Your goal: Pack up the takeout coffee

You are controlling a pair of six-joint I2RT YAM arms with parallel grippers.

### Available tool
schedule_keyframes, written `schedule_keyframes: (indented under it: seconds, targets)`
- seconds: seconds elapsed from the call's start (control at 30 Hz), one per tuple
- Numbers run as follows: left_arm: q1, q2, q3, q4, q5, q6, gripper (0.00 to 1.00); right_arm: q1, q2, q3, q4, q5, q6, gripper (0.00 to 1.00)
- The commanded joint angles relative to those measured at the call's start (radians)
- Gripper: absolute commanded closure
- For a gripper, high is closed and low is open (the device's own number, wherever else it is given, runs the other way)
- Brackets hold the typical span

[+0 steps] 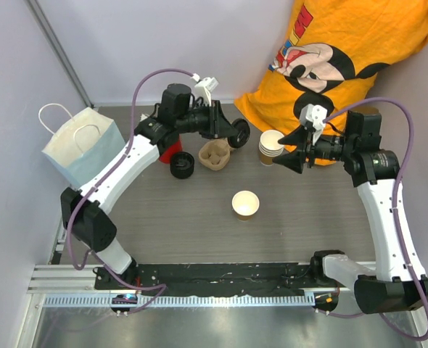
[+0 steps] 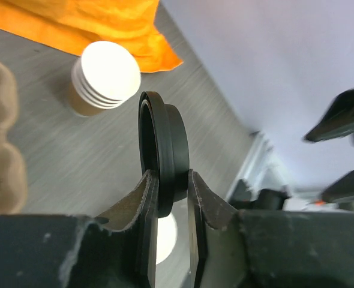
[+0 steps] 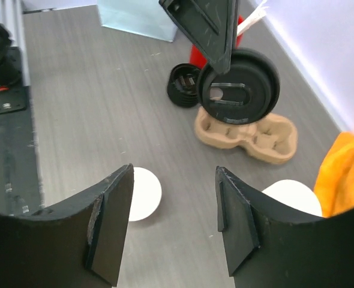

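Note:
The takeout coffee's brown paper cup (image 1: 245, 204) stands open and upright mid-table, white inside; it shows as a white disc (image 3: 142, 193) past my right gripper's left finger. Its round black lid (image 1: 240, 133) is held on edge, in the air over the back of the table, by my left gripper (image 1: 235, 132). In the left wrist view the fingers (image 2: 148, 198) pinch the lid's (image 2: 163, 150) rim. The right wrist view shows the lid's (image 3: 240, 87) flat face above the carrier tray. My right gripper (image 1: 289, 161) hovers open and empty beside a stack of cups, its jaws (image 3: 174, 186) wide apart.
A stack of paper cups (image 1: 270, 147) stands at the back right against an orange shirt (image 1: 344, 58). A pulp carrier tray (image 1: 215, 154), a stack of black lids (image 1: 182, 164) and a red cup (image 1: 172, 148) sit at the back. A pale blue paper bag (image 1: 83, 143) stands far left.

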Motion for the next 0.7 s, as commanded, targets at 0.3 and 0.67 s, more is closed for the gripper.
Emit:
schedule_keyframes:
  seconds: [0.3,0.67]
  targets:
    - [0.008,0.123,-0.133,0.5,0.178,-0.495,0.73,0.146,0.052,-0.16,0.322,0.15,-0.008,0.46]
    - [-0.007,0.145,-0.124,0.525,0.195,-0.524,0.76,0.234,0.053,-0.255,0.447,0.265,-0.015,0.46]
